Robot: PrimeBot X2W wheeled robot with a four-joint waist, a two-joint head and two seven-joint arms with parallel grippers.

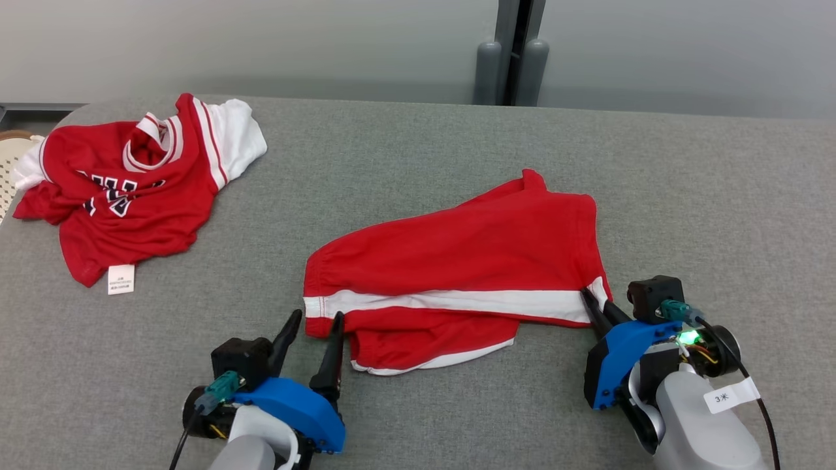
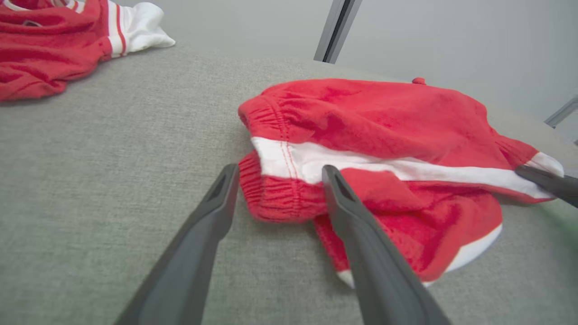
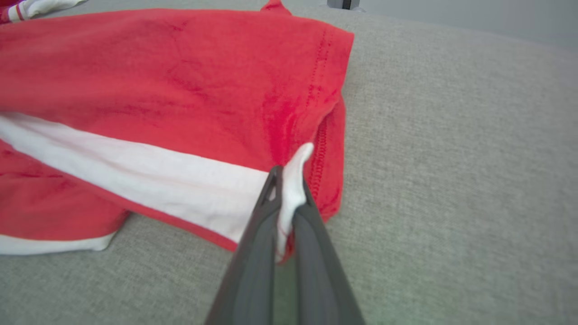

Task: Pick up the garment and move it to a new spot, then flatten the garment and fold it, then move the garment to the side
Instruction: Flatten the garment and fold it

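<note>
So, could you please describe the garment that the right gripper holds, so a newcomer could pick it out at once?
On the grey table, look to the middle, near the robot: the red shorts lie there, one hem corner pinched by the right gripper. Unlike the crumpled red jersey at the far left, they carry no lettering or collar, just a long white side stripe.

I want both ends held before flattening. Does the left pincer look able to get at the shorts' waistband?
Likely yes: the left pincer is open right at the waistband of the shorts, with nothing between them.
</note>
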